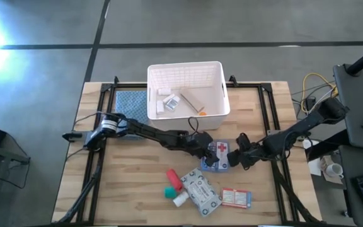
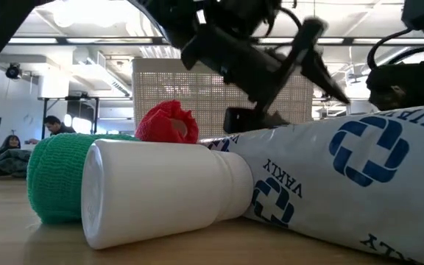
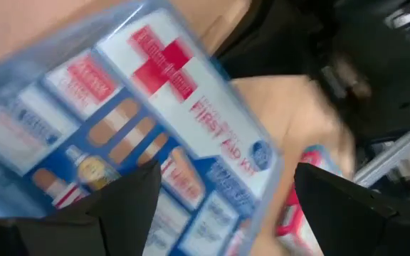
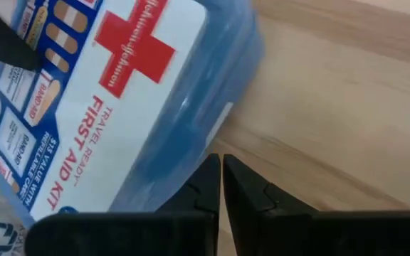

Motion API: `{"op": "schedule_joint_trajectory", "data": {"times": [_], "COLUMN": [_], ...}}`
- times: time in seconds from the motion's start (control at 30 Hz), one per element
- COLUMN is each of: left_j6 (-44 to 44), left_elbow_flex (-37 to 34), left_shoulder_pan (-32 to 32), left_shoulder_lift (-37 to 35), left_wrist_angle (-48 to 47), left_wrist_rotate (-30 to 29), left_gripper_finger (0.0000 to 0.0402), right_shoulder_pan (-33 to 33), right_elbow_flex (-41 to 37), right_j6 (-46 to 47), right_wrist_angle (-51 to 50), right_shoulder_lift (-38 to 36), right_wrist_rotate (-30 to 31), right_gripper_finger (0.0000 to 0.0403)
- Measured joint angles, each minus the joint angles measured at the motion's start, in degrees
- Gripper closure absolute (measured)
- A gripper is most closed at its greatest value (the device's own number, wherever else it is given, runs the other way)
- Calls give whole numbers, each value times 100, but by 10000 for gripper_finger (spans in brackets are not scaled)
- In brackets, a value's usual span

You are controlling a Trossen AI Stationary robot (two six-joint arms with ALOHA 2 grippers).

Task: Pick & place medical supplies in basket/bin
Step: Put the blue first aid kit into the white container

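The blue red-cross pouch (image 1: 220, 150) lies flat on the table at its middle, in front of the white slotted bin (image 1: 216, 110). My left gripper (image 1: 208, 154) reaches in from the table's left and hovers open over the pouch (image 3: 155, 92). My right gripper (image 1: 237, 157) comes from the right, shut, at the pouch's right edge. Nearer the table's front lie the red tube (image 1: 174, 178), the green bandage roll (image 1: 169, 191), a white bottle (image 1: 180, 199), the grey-white packet (image 1: 201, 192) and the white-red box (image 1: 236, 198). My left gripper (image 3: 226, 178) is open above the pouch's printed face, one finger (image 3: 130, 203) over it and one past its edge; whether either touches it I cannot tell. My right gripper (image 4: 221, 165) has its shut fingertips against the pouch's rounded blue side (image 4: 194, 139), low and pointing steeply down from the table's right. The pouch rests on the table.
The bin (image 2: 219, 96) holds a few white items and an orange-tipped one (image 1: 194, 101). A blue patterned cloth (image 1: 131, 104) lies left of the bin. The white bottle (image 2: 160, 191) and the packet (image 2: 344, 169) fill the low view's foreground. Bare wood lies at the table's left.
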Motion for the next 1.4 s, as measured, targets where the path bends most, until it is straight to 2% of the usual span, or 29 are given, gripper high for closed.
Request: {"op": "schedule_joint_trajectory", "data": {"times": [0.27, 0.47, 0.77, 1.07, 1.13, 1.3, 1.4], "left_j6": [-149, -144, -149, 370, 551, 1013, 1039], "left_elbow_flex": [5, -103, -65, 205, 328, 572, 507], "left_shoulder_pan": [0, -2, 1, 29, 37, 21, -24], "left_shoulder_lift": [188, 223, 193, -116, -304, -620, -638], "left_wrist_angle": [35, 19, -117, -368, -763, -2791, -3252], "left_wrist_rotate": [90, 107, 151, 65, 62, -229, -240], "left_gripper_finger": [100, 101, 101, 100, 100, 100, 100], "right_shoulder_pan": [-99, -85, -279, -274, -277, -274, -287], "right_elbow_flex": [127, 208, 264, 312, 315, 294, 284], "right_j6": [-189, -432, -627, -899, -967, -1096, -1264], "right_wrist_angle": [347, 315, 382, -517, -571, -564, -560], "right_shoulder_lift": [497, 432, 503, 192, 11, -440, -675], "right_wrist_rotate": [-101, -491, -359, -316, -317, -347, -358], "right_gripper_finger": [392, 392, 392, 392, 392, 388, 368]}}
